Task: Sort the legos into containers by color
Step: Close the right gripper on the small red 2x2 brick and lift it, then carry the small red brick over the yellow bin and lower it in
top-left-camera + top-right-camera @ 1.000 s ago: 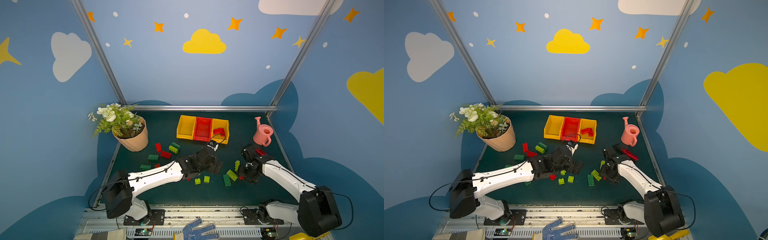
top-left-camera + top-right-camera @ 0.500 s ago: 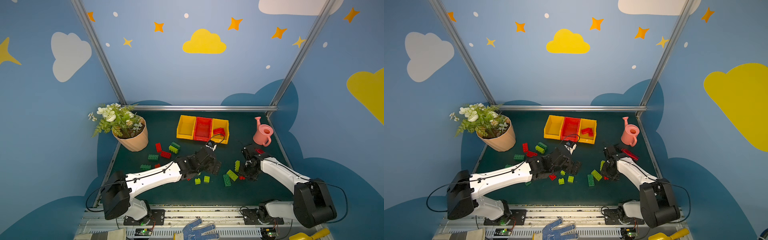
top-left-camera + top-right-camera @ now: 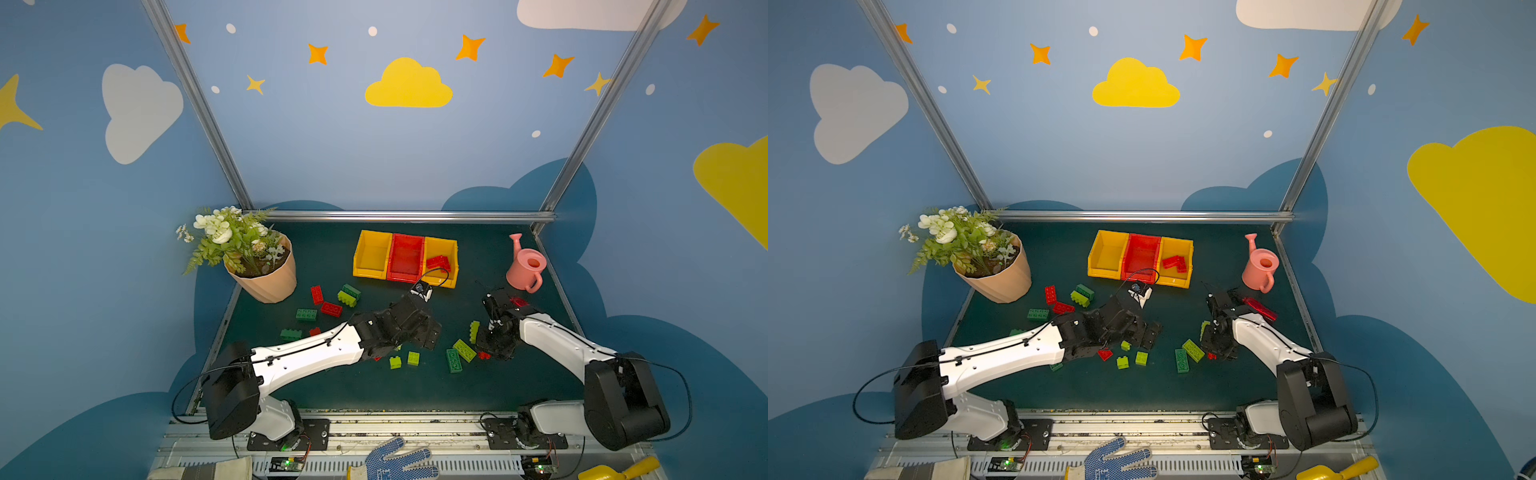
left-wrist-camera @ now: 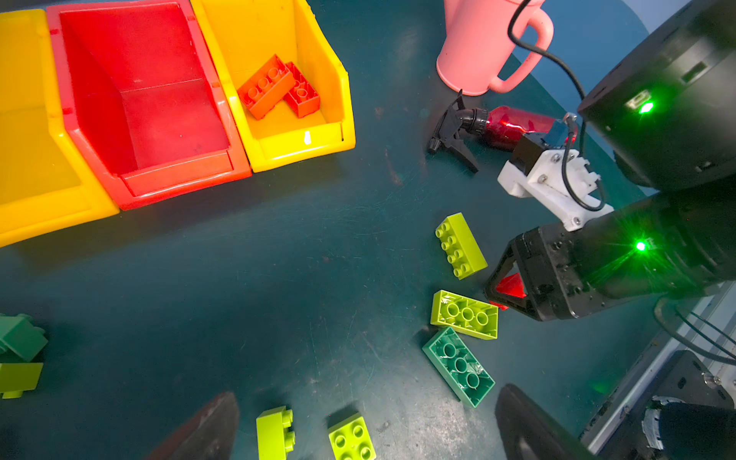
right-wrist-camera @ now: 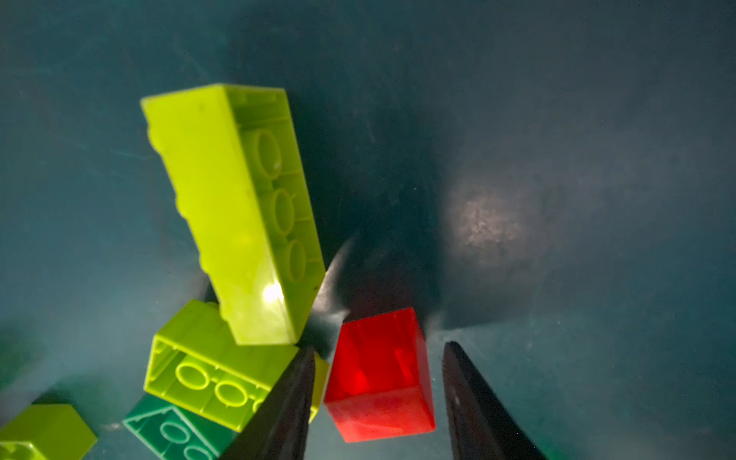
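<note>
My right tool (image 5: 378,345) has dropped and narrowed round the small red brick (image 5: 378,374), near side of the containers (image 3: 405,277) off their right end, whether it pinches I cannot tell, so a red lift looks next; left tool (image 4: 366,392) spread idle; scuffed dark green table (image 5: 557,119), blue cloud-and-star walls (image 3: 332,145)

Legos (image 4: 464,314) are red, lime, dark green; containers (image 4: 179,182) yellow and red.

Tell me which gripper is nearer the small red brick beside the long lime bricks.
Right. The right gripper straddles the small red brick; the left gripper is off by the small lime bricks.
</note>
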You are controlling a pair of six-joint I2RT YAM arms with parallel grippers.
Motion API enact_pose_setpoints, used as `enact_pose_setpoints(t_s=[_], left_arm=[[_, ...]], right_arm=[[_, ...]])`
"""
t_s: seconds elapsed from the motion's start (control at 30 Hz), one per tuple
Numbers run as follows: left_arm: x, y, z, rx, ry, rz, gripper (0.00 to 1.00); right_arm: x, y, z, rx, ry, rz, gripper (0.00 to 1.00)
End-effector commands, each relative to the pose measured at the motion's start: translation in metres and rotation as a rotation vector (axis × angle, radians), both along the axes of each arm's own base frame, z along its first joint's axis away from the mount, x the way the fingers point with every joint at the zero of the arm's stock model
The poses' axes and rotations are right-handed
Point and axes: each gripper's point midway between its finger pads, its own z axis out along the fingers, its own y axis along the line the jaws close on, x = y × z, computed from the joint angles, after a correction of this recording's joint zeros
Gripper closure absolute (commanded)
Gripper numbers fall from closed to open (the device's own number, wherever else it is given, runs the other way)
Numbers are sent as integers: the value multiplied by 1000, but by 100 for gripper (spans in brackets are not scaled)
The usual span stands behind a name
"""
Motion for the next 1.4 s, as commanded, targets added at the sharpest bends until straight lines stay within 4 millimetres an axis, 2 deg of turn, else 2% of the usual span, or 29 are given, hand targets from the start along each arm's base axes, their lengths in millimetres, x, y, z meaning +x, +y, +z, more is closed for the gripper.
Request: enact_pose_setpoints(t_s=[0.0,0.17,0.6,0.87,0.97,1.23,1.37], left_arm=[[-1,2,0,10,5,8,0],[-1,4,-4,6,14,21,0],[-1,12,-7,2,12,50,0],[-2,15,-6,2,7,57,0],[-2,16,-5,0,4,58,0],[5,28,0,22,-30,118,0],[8,33,0,49,-47,128,0]], right_arm=[[-1,2,7,2,17,53,49],[-5,7,12,15,36,118,49],[-13,17,7,4,112,183,54],[-13,13,4,-57,126,182,61],[-13,11,4,-69,122,176,67],[-13,5,15,-94,97,157,72],[-9,6,33,-88,71,153,72]])
